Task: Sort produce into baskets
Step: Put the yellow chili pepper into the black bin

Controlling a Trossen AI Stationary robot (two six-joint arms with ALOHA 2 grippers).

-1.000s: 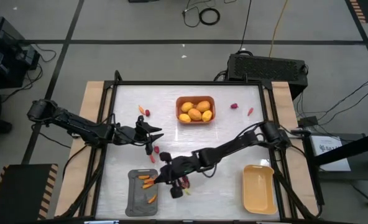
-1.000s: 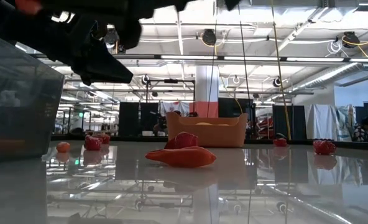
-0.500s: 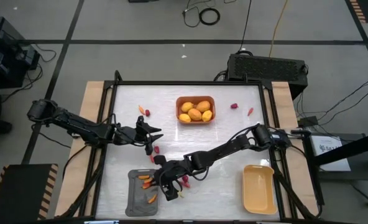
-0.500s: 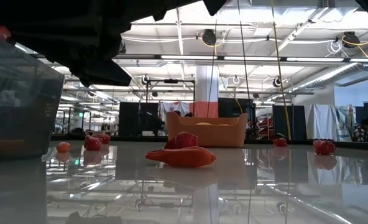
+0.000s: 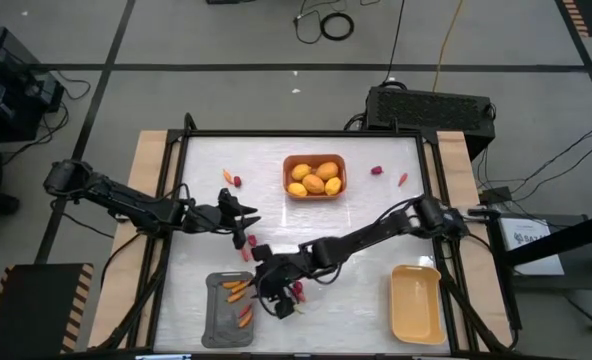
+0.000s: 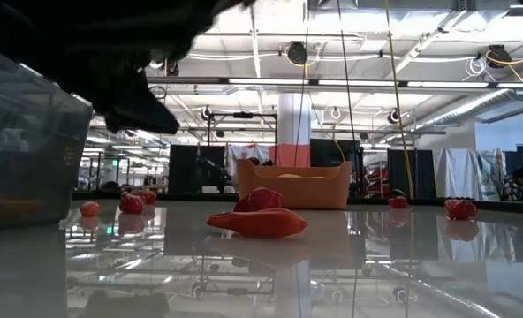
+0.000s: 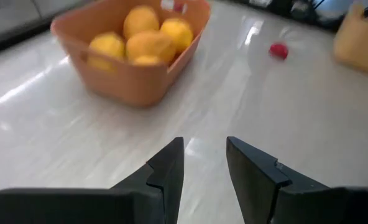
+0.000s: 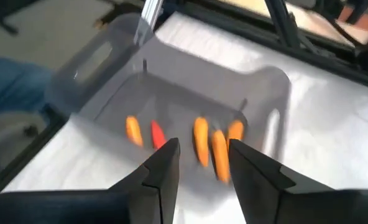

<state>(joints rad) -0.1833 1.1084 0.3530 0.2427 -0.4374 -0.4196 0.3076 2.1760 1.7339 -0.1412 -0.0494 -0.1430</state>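
The dark grey basket [image 5: 228, 310] at the near left holds several carrot sticks [image 8: 200, 140]. My right gripper [image 5: 276, 303] hangs open just above its right rim [image 8: 268, 99], with nothing between its fingers [image 8: 165, 155]. The orange-brown basket [image 5: 314, 176] at the far middle holds several lemons [image 7: 148, 38]. The pale yellow basket [image 5: 416, 303] stands at the near right. My left gripper [image 5: 248, 214] waits open at the middle left, pointing toward the orange-brown basket [image 7: 131, 71]. Loose berries [image 5: 251, 240] and a carrot stick [image 5: 227, 175] lie on the table.
More loose produce lies about: a berry [image 5: 376, 170] and a carrot stick [image 5: 402, 179] at the far right, a berry [image 5: 298, 291] beside my right gripper, and a carrot stick [image 6: 257, 222] with a berry [image 6: 261, 199] behind it in the low view. A black frame [image 5: 306, 134] rims the table.
My right gripper opened over the grey basket's rim and let a carrot stick drop in. One more carrot stick lies in the grey basket than before.
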